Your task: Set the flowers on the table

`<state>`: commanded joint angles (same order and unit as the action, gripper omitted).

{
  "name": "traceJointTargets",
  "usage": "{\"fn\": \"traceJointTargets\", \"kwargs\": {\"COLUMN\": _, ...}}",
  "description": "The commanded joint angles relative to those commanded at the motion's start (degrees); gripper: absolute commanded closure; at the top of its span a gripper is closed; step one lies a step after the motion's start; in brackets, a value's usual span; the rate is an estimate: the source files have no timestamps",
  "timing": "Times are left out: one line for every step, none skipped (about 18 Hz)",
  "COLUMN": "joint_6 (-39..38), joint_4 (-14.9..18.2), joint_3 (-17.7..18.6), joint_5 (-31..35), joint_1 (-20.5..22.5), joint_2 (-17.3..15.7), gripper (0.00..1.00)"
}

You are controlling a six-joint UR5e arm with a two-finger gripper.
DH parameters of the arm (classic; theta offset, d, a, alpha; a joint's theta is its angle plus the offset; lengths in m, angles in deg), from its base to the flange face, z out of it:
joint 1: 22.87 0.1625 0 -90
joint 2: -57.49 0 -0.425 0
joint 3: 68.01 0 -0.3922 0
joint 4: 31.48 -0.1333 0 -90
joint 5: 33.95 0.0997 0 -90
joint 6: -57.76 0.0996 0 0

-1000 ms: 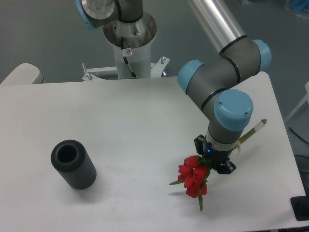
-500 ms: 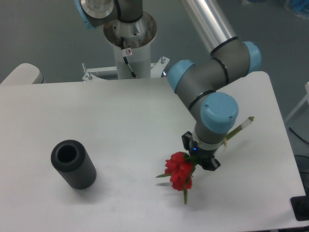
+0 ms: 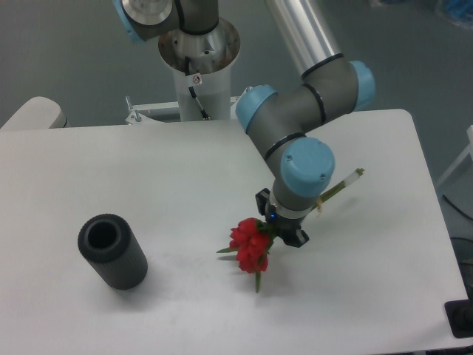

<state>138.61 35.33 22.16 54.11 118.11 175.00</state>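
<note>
Flowers (image 3: pixel 251 249) sit in the gripper (image 3: pixel 283 228), whose jaws are closed on the bound stems, red blooms tilted down-left and the pale stem end poking out up-right, over the middle-right of the table (image 3: pixel 185 185). Well apart to the left lies a black ribbed cylinder (image 3: pixel 112 251).

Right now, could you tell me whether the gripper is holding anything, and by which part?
The gripper holds the flowers by the stems, just behind the red blooms; the stem ends stick out past the wrist on the other side.
</note>
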Motion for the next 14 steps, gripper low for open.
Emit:
{"fn": "traceJointTargets", "kwargs": {"joint_6": 0.1, "joint_4": -1.3, "joint_3": 0.9, "joint_5": 0.0, "joint_1": 0.1, "joint_2": 0.0, "gripper": 0.95}}
{"fn": "traceJointTargets", "kwargs": {"joint_6": 0.2, "joint_4": -2.2, "joint_3": 1.3, "joint_5": 0.0, "joint_1": 0.1, "joint_2": -0.1, "gripper": 0.87}}
{"fn": "traceJointTargets", "kwargs": {"joint_6": 0.4, "joint_4": -2.4, "joint_3": 1.3, "joint_5": -0.1, "joint_1": 0.1, "joint_2": 0.0, "gripper": 0.77}}
{"fn": "traceJointTargets", "kwargs": {"joint_6": 0.7, "joint_4": -2.4, "joint_3": 1.2, "joint_5": -0.1, "joint_1": 0.2, "joint_2": 0.0, "gripper": 0.66}}
{"fn": "traceJointTargets", "kwargs": {"joint_6": 0.9, "joint_4": -2.6, "joint_3": 1.0, "joint_5": -0.2, "joint_1": 0.3, "joint_2": 0.1, "gripper": 0.43}}
{"fn": "traceJointTargets", "kwargs": {"joint_6": 0.8, "joint_4": -2.6, "joint_3": 1.1, "joint_5": -0.3, "joint_1": 0.4, "joint_2": 0.0, "gripper": 0.00}}
{"fn": "traceJointTargets", "kwargs": {"joint_6": 0.6, "joint_4": -2.6, "joint_3": 1.2, "joint_5": -0.3, "joint_1": 0.4, "joint_2": -0.1, "gripper": 0.00}}
{"fn": "traceJointTargets", "kwargs": {"joint_6": 0.5, "joint_4": -2.7, "joint_3": 1.1, "joint_5": -0.2, "joint_1": 0.4, "joint_2": -0.1, "gripper": 0.00}}
{"fn": "traceJointTargets", "kwargs": {"joint_6": 0.8, "joint_4": -2.9, "joint_3": 0.6, "joint_5": -0.1, "joint_1": 0.4, "joint_2": -0.1, "gripper": 0.00}}
{"fn": "traceJointTargets", "kwargs": {"joint_6": 0.9, "joint_4": -3.4, "joint_3": 0.1, "joint_5": -0.1, "joint_1": 0.7, "joint_2": 0.0, "gripper": 0.00}}
{"fn": "traceJointTargets", "kwargs": {"joint_6": 1.0, "joint_4": -3.9, "joint_3": -0.7, "joint_5": -0.2, "joint_1": 0.9, "joint_2": 0.1, "gripper": 0.00}}
{"fn": "traceJointTargets", "kwargs": {"joint_6": 1.1, "joint_4": -4.0, "joint_3": -1.2, "joint_5": -0.2, "joint_1": 1.2, "joint_2": 0.3, "gripper": 0.00}}
{"fn": "traceJointTargets", "kwargs": {"joint_6": 1.1, "joint_4": -3.9, "joint_3": -1.9, "joint_5": -0.2, "joint_1": 1.6, "joint_2": 0.4, "gripper": 0.00}}
{"fn": "traceJointTargets", "kwargs": {"joint_6": 1.1, "joint_4": -3.8, "joint_3": -2.7, "joint_5": -0.2, "joint_1": 1.7, "joint_2": 0.6, "gripper": 0.00}}
